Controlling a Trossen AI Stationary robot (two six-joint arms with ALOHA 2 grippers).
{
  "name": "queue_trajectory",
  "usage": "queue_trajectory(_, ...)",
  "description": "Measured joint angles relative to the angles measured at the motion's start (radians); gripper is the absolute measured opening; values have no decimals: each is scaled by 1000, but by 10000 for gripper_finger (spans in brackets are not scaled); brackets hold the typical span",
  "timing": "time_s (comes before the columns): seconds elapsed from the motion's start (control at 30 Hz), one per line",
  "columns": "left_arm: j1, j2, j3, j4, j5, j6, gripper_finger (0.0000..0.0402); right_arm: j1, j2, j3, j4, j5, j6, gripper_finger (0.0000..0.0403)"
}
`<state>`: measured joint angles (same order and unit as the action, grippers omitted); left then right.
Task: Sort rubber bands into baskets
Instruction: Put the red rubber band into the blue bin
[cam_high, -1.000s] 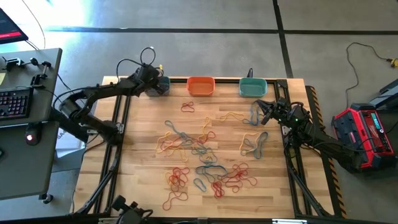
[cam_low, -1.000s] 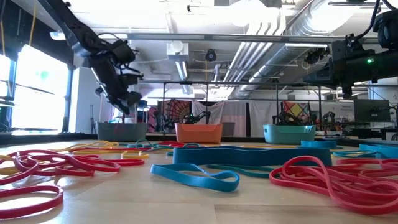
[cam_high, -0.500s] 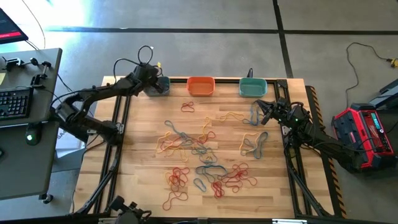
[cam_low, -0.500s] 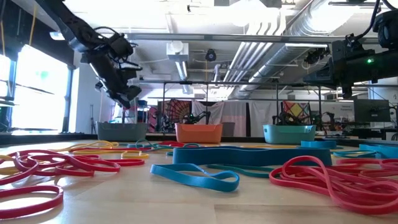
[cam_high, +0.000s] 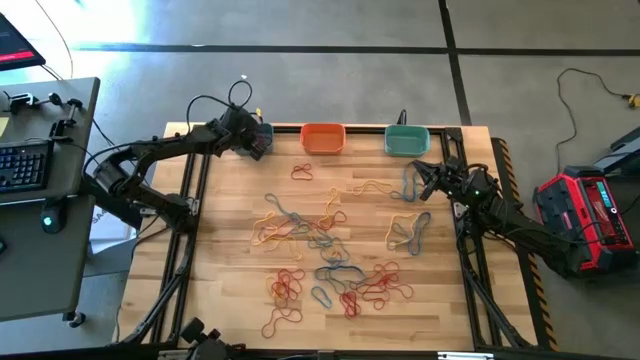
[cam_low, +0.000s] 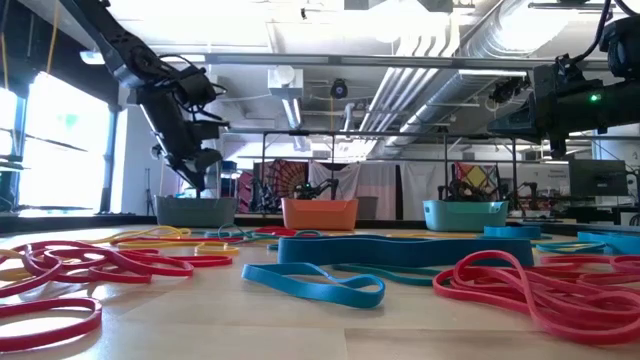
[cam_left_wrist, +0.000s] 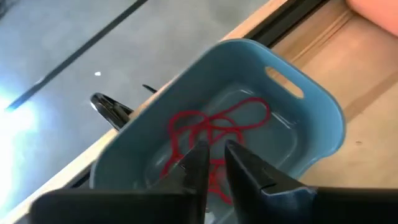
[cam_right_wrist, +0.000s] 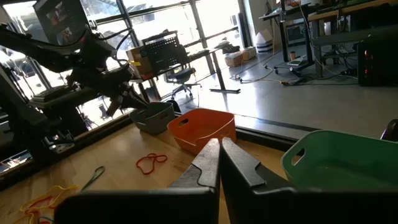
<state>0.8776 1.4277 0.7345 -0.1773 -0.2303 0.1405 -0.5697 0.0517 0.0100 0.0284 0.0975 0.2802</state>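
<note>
Over the grey-blue basket (cam_left_wrist: 298, 106), the left gripper (cam_left_wrist: 213, 163) has dropped again, jaws now slightly apart, releasing red rubber bands (cam_left_wrist: 214, 127) inside; the right gripper (cam_right_wrist: 220, 163) waits, jaws together.

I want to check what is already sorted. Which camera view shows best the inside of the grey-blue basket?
The left wrist view: it looks down into the grey-blue basket and shows red rubber bands lying inside. The high view shows the basket mostly covered by the left gripper. The low view shows only its outer wall, the right wrist view also its rim and a little of its inner wall.

Left gripper (cam_left_wrist: 213, 155) dipped back down — fingers parting slightly.
</note>
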Motion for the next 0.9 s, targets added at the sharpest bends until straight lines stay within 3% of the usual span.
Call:
queue_trajectory(0.23, -2, -1, 0, 6, 11, -4, 93, 0, 0, 0, 0, 0, 0, 0)
queue_trajectory(0.5, -95, -1, 0, 51, 313, 55, 94, 0, 0, 0, 0, 0, 0, 0)
queue_trajectory(0.73, -243, 0, 0, 76, 323, 107, 93, 0, 0, 0, 0, 0, 0, 0)
queue_trajectory(0.9, -340, 58, 0, 142, 316, 49, 108, 0, 0, 0, 0, 0, 0, 0)
